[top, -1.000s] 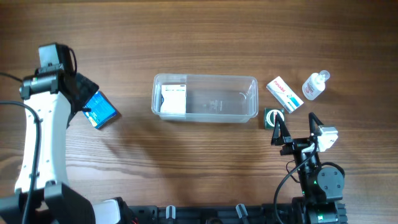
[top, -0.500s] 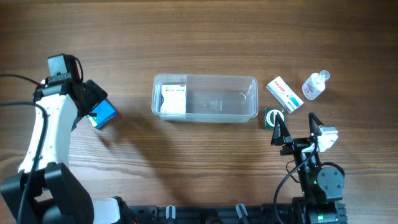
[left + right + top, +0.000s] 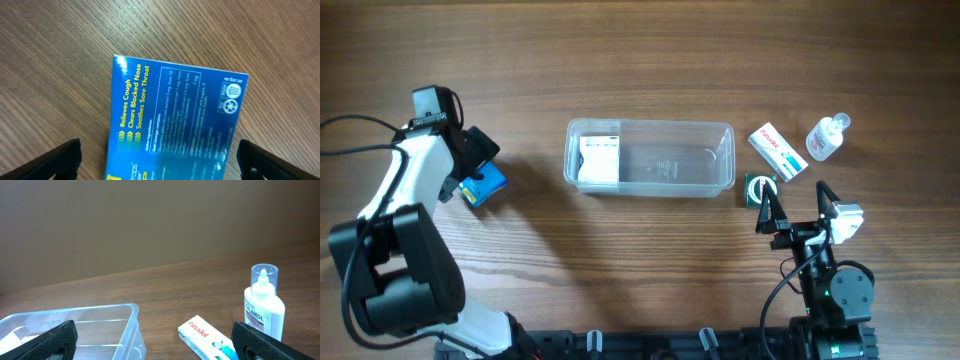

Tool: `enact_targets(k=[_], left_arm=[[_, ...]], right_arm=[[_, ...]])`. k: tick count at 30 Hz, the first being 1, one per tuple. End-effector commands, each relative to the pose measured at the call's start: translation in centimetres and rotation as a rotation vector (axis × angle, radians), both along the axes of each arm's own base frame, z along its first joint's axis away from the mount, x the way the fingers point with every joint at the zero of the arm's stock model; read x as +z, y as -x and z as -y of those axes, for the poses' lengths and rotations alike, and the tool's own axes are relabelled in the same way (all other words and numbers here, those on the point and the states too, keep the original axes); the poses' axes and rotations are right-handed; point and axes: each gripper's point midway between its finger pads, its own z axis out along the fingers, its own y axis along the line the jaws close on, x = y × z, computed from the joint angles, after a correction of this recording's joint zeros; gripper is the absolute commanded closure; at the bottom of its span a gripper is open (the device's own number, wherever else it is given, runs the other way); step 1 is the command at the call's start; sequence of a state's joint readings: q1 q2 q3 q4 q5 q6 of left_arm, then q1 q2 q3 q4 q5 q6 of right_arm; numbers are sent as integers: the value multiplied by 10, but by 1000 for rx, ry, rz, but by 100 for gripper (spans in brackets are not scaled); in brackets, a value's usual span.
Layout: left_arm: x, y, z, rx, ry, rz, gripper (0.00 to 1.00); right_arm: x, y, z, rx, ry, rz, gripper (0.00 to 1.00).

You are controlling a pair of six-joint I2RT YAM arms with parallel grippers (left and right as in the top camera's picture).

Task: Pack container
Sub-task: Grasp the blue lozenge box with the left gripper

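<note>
Container (image 3: 670, 172) sits at the middle of the table (image 3: 620, 60) with one white box (image 3: 599, 159) at its left end. Your left claw (image 3: 159, 157) is spread above a blue box (image 3: 175, 120); your right claw (image 3: 796, 207) is spread too.

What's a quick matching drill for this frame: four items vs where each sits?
Items:
1 blue box
2 white box
3 Panadol box
4 white bottle

Places:
a inside, at the left end of the container
b farthest right
c between container and bottle
d below the open left pincer

Pairs: 1-d; 2-a; 3-c; 4-b
</note>
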State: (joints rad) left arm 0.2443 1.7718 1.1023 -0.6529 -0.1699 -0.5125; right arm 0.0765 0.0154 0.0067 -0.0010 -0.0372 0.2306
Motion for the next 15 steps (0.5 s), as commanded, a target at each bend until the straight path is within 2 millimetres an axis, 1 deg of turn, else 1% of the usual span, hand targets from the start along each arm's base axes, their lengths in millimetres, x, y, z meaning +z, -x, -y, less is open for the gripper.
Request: enact_targets(k=[1,4,9,12,15], left_arm=[[-15,-1,0,-11,9,-24,0],[-23,-2,1,-14,11,-34,0],[-24,-5,1,-16,9,-25,0],[-25,-5,5,-23,27,-22,0],[-32,-4,8,-27,39,-12,0]], right_arm=[[0,0,-2,11,-8,2,0],[0,0,-2,11,-8,2,0],[0,0,-2,11,-8,2,0],[0,0,-2,11,-8,2,0],[0,0,-2,11,-8,2,0]])
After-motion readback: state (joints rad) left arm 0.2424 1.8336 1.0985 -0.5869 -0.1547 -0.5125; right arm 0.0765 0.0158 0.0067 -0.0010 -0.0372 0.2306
